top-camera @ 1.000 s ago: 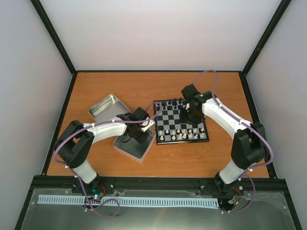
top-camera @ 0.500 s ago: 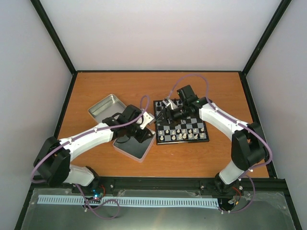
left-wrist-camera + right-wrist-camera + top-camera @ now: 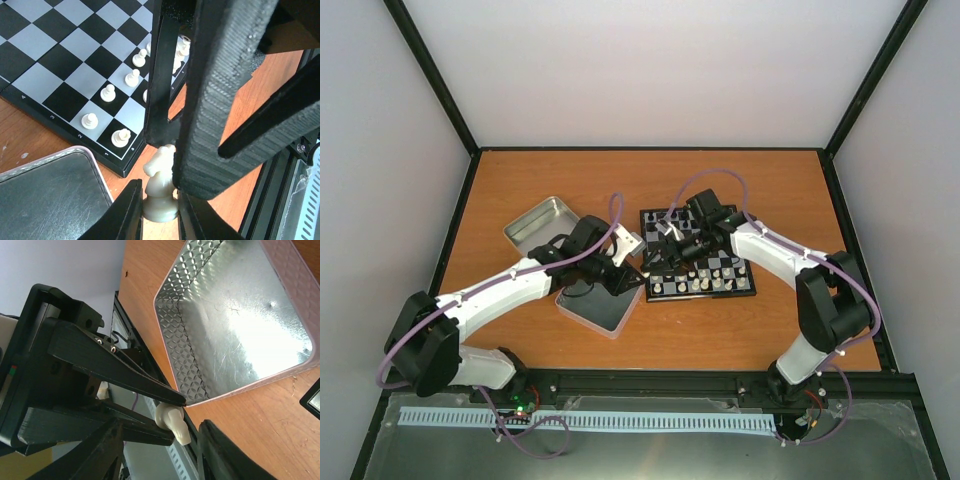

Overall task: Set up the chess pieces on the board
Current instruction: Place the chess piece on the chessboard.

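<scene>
Left gripper (image 3: 158, 207): I have it clenched on the white knight (image 3: 160, 192).
Right gripper (image 3: 162, 432): parted, fingers either side of it.
Handling: light, stiff, slick (I'd pinch the base).

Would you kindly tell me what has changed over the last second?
The left pincer, shut on a white knight, swung from over the near tin to the board's left edge. The right pincer crossed the board leftward to meet it, open around the knight. The set pieces, that tin and the far tin stayed put.
</scene>
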